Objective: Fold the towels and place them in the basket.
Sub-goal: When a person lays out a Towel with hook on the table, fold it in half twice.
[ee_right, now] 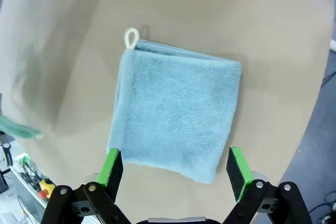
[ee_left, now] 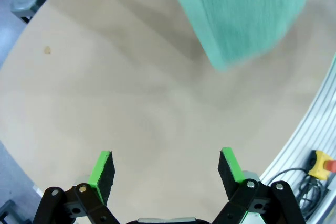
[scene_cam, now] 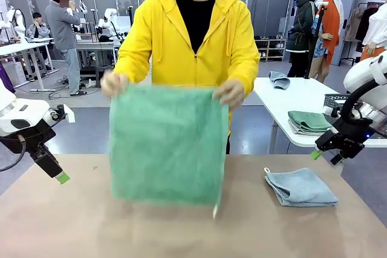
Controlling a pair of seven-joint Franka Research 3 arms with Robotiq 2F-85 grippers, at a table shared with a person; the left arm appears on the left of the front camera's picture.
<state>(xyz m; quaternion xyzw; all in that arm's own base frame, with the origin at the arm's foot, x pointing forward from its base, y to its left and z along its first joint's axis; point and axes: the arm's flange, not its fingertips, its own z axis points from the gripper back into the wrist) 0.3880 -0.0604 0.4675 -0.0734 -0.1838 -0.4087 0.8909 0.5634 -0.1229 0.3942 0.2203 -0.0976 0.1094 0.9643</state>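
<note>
With left pincer (ee_left: 167, 163) and right pincer (ee_right: 176, 163) spread wide and empty, the folded blue-grey towel (ee_right: 176, 111) beneath the right one could be undone by a one-layer pinch; the green towel (scene_cam: 166, 143) is held up left of it by a person (scene_cam: 193, 46).

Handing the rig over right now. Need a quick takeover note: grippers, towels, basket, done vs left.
Left gripper: open, empty, above bare table.
Right gripper: open, empty, above the blue towel.
Green towel: hanging over the table, held up by the person, one hand and the other hand at its top corners.
Blue towel: folded, lying flat on the table at the robot's right.
Basket: dark lattice one, partly visible on the white table behind the right arm.
Done: blue towel folded.
Left: fold the green towel, put both in the basket.
</note>
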